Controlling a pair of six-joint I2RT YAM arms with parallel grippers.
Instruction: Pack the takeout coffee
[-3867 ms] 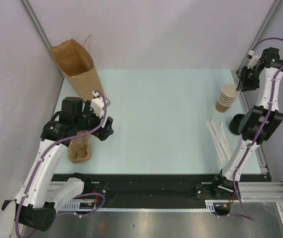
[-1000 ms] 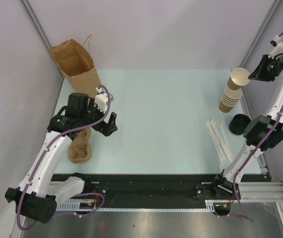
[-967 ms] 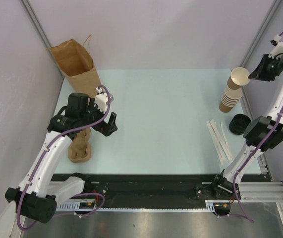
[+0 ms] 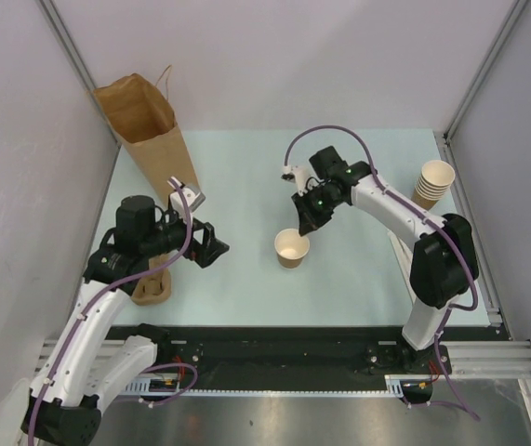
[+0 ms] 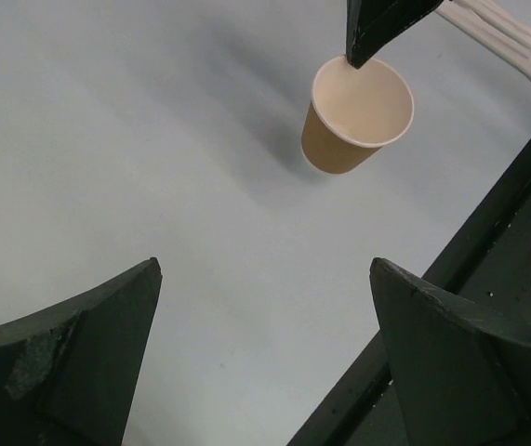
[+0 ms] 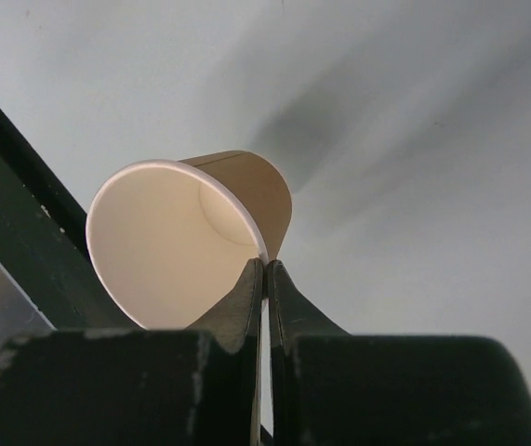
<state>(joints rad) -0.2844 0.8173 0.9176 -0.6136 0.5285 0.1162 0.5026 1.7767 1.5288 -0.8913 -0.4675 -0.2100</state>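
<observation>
Near the middle of the top view, over the pale table: clamped with the right gripper on the rim of the paper cup, jaws all but meeting, only the thin cup wall between them. Gripped with one finger on the inner side of the wall and one on the outer. Tilted, mouth open and without a lid, cream inside, plain tan outside, with a soft shadow on the table beside it. Cannot tell whether the base touches the table. Toward the lower left of the top view: spread wide with the left gripper, holding nothing, apart from the cup and turned toward it, only bare table between the two dark fingers in the left wrist view. Just beside that arm, further to the lower left: a brown moulded cup carrier, flat on the table. At the upper left, upright in the corner: a brown paper bag, mouth open, string handle up, plain on the faces that show. At the right edge, well apart from the held cup: a stack of lidless tan cups. At the upper right of the left wrist view: thin white sticks lying side by side.
</observation>
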